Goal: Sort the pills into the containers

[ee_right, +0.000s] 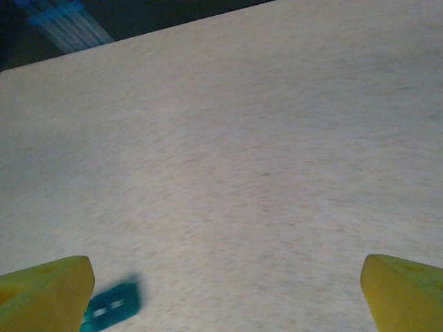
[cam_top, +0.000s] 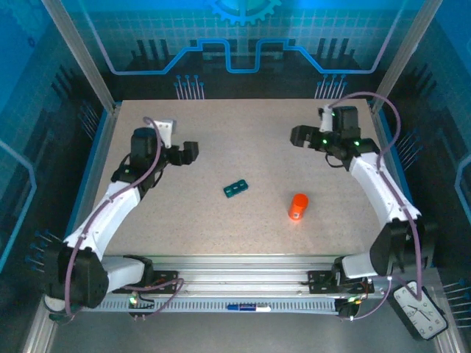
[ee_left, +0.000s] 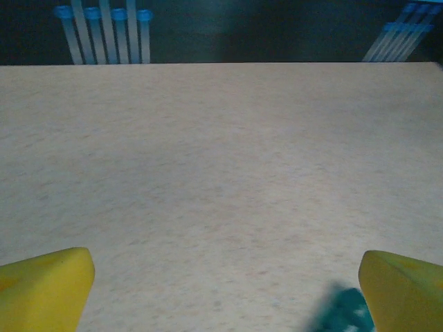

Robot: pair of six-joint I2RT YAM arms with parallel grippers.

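Observation:
The containers, a small dark-teal pill box (cam_top: 235, 189), lie flat near the middle of the table. The box's blurred edge shows at the bottom right of the left wrist view (ee_left: 344, 315) and at the bottom left of the right wrist view (ee_right: 111, 306). My left gripper (cam_top: 190, 152) hovers back-left of the box, and its yellow fingers (ee_left: 45, 290) stand wide apart, open with nothing between them. My right gripper (cam_top: 298, 136) hovers back-right of the box, also open, its fingers (ee_right: 405, 294) spread over bare tabletop. The pills are out of view.
An orange cylindrical bottle (cam_top: 297, 207) stands upright to the right of the pill box. Metal frame posts rise at the table's back corners. A blue-and-white pen (cam_top: 246, 307) lies on the front rail, and a white clock-like device (cam_top: 421, 312) sits at the near right.

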